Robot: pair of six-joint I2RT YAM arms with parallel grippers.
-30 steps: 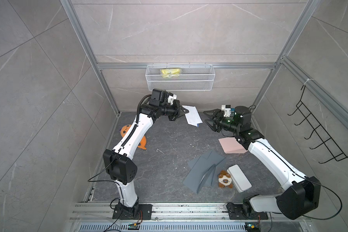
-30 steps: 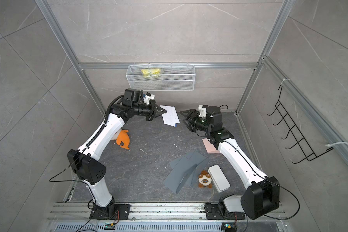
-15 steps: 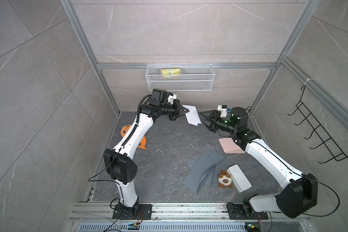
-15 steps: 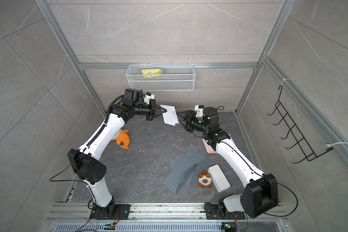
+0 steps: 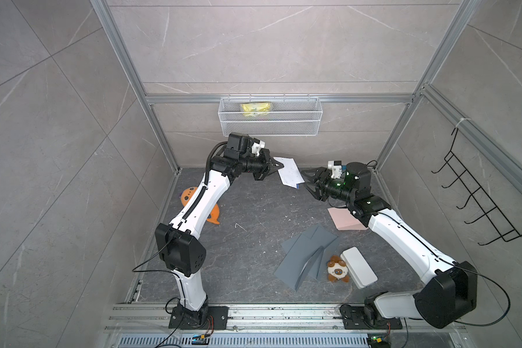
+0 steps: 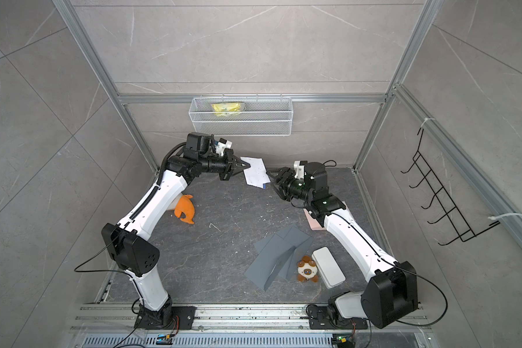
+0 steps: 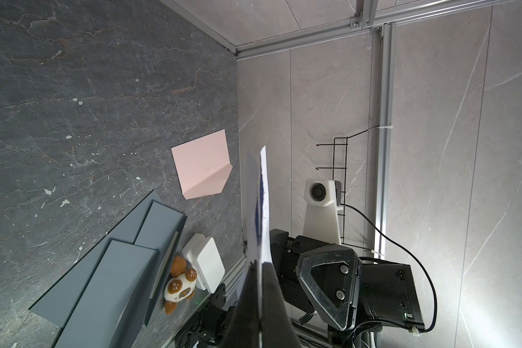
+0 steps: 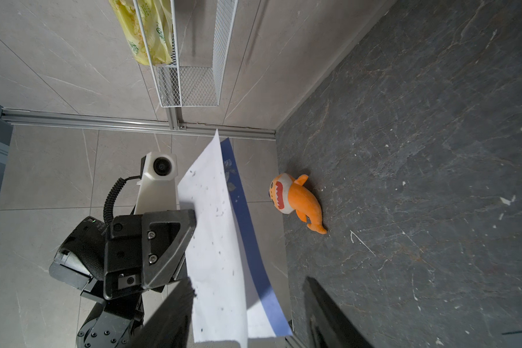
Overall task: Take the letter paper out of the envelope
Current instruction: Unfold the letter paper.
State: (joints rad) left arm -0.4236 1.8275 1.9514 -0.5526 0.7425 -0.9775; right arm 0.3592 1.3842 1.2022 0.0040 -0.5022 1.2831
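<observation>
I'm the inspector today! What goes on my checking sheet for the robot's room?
Surface: dark stone-look floor, small pale flecks.
Job's things: white envelope held in the air, blue layer along one edge; letter not clearly out.
Clutter: orange shark toy, pink folded paper, grey folded sheets, bear toy, white box.
Grippers: left gripper shut on the envelope; right gripper open at its free end.
Cables: black cable loops by both bases, clear of the items.
Surroundings: wire basket with a yellow packet on the back wall; black hook rack on the side wall.
</observation>
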